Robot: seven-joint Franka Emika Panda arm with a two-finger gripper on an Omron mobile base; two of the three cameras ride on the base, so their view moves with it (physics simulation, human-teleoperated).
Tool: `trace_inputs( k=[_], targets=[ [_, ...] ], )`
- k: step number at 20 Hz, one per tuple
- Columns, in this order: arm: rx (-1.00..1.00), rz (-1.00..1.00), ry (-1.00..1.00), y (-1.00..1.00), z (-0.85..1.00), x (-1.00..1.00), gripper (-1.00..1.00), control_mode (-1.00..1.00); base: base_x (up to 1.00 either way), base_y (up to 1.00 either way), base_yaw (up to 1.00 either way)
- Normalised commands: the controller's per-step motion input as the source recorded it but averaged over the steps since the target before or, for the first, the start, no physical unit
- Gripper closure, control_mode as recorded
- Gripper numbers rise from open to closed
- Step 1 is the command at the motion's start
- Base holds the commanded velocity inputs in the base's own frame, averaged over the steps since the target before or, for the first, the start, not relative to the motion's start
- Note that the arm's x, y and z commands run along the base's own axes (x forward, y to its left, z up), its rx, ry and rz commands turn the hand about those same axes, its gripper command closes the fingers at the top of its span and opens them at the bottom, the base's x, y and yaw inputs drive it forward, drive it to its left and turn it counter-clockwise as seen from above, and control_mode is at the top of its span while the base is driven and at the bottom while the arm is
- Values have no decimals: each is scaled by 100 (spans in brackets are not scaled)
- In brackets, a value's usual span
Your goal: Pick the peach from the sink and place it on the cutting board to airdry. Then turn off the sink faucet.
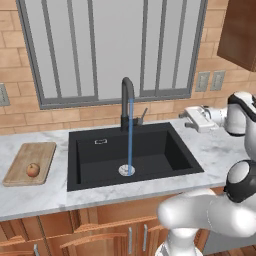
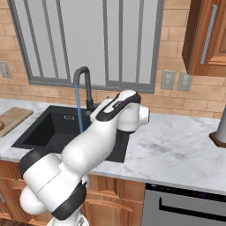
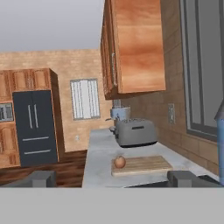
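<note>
Claw (image 1: 186, 119) hovers empty, fingers spread wide, right of the faucet (image 1: 127, 102); peach (image 1: 33, 170) sits far left on the board (image 1: 31, 162), well apart.

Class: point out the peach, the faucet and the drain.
peach (image 1: 33, 170): left base view, its middle, on the board.
faucet (image 1: 126, 87): left base view, top of arch.
drain (image 1: 125, 171): left base view, silver rim.

A silver metal toaster (image 3: 134, 132) stands on the white marble counter (image 3: 98, 153); behind it is a dark double-door fridge (image 3: 34, 128).
</note>
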Motion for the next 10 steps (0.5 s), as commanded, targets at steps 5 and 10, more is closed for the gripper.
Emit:
trace_inputs(
  k=[5, 10],
  targets=[
    [0, 0, 0, -1, -22, 47, -100, -100, 0, 0, 0],
    [0, 0, 0, 0, -21, 31, -100, -100, 0, 0, 0]
  ],
)
